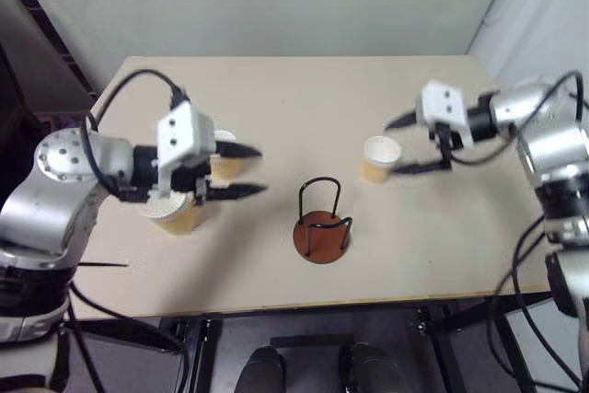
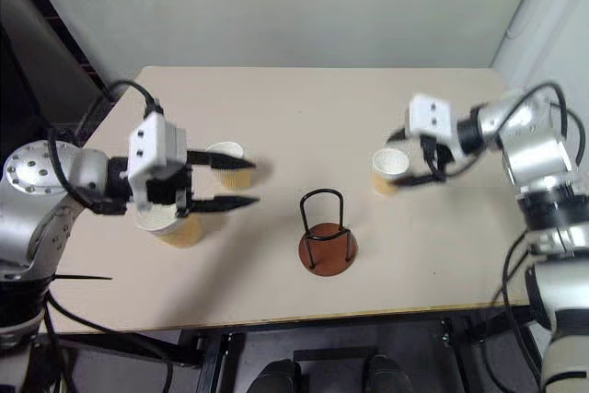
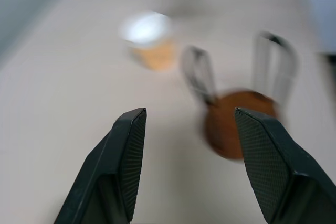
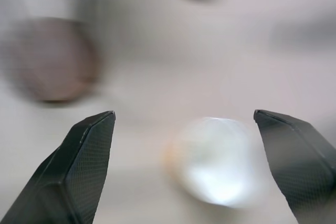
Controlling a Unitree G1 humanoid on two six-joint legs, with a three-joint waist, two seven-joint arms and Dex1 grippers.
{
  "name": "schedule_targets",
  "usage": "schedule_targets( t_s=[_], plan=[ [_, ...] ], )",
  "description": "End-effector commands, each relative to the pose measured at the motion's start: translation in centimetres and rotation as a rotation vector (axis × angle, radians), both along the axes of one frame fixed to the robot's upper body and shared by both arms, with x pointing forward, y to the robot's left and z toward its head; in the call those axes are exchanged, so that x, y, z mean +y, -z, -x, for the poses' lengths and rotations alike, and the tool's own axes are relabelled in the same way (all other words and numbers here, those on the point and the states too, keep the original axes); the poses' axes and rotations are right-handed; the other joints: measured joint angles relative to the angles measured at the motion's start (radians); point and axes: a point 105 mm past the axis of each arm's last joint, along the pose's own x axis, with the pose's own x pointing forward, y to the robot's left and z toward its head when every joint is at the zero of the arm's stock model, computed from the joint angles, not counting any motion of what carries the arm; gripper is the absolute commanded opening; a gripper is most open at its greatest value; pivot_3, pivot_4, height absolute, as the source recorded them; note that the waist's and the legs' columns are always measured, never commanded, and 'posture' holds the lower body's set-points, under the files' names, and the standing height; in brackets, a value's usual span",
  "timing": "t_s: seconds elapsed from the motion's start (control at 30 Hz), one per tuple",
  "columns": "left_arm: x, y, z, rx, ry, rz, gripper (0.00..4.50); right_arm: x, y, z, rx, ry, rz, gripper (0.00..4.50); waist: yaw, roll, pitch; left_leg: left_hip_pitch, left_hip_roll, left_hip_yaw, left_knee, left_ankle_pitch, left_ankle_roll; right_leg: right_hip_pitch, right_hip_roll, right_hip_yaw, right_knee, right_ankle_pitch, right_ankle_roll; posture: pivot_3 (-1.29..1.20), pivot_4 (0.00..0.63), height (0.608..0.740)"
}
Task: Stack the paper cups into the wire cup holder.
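Silver arms, black cables, black-fingered claws

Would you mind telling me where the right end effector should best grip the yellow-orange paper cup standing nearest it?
Grip the yellow-orange paper cup across its upper wall just under the white rim, coming from above and the robot's right. It stands upright, mouth up, and the open right end effector is still moving toward it.

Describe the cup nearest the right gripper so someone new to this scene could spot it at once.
On the beige table, start at the wire cup holder near the front edge. The paper cup stands upright just behind it towards the robot's right, just beyond the open fingertips of the right gripper. The two other cups sit together under the left gripper.
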Motion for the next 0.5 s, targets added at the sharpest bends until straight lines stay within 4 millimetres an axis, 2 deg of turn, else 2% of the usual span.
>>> schedule_targets(
  t_s=[0.03, 0.2, 0.4, 0.5],
  plan=[
    [-0.5, 0.9, -1.2, -0.001, -0.055, -0.014, 2.86, -0.4, 2.2, -1.3, 0.016, 0.02, 0.057, 4.46, 0.001, 0.0, 0.0, 0.0, 0.0, 0.0, 0.0, 0.0, 0.0, 0.0, 0.0, 0.0, 0.0, 0.0, 0.0, 0.0, 0.15, 0.74],
    [-1.4, 2.0, 0.3, 0.057, 0.005, -0.021, 2.86, -0.4, 4.0, -1.6, 0.063, 0.006, 0.083, 4.46, 0.005, 0.0, 0.0, -0.012, -0.001, 0.001, 0.002, -0.003, -0.001, -0.009, 0.0, 0.0, -0.001, 0.005, 0.008, 0.0, 0.15, 0.74],
    [-1.3, 2.0, 1.0, 0.065, 0.013, -0.041, 2.86, 0.1, 6.2, -1.9, 0.094, -0.002, 0.126, 4.46, 0.007, 0.0, 0.0, -0.013, -0.001, 0.001, 0.002, -0.007, -0.003, -0.01, 0.0, -0.001, -0.002, 0.004, 0.008, 0.0, 0.15, 0.74],
    [-1.2, 1.7, 1.2, 0.064, 0.025, -0.045, 2.86, 0.8, 6.3, -2.0, 0.096, -0.019, 0.117, 3.57, 0.006, 0.0, 0.0, -0.013, -0.001, 0.001, 0.003, -0.009, -0.003, -0.01, 0.0, -0.001, -0.002, 0.004, 0.007, 0.0, 0.15, 0.74]
  ],
)
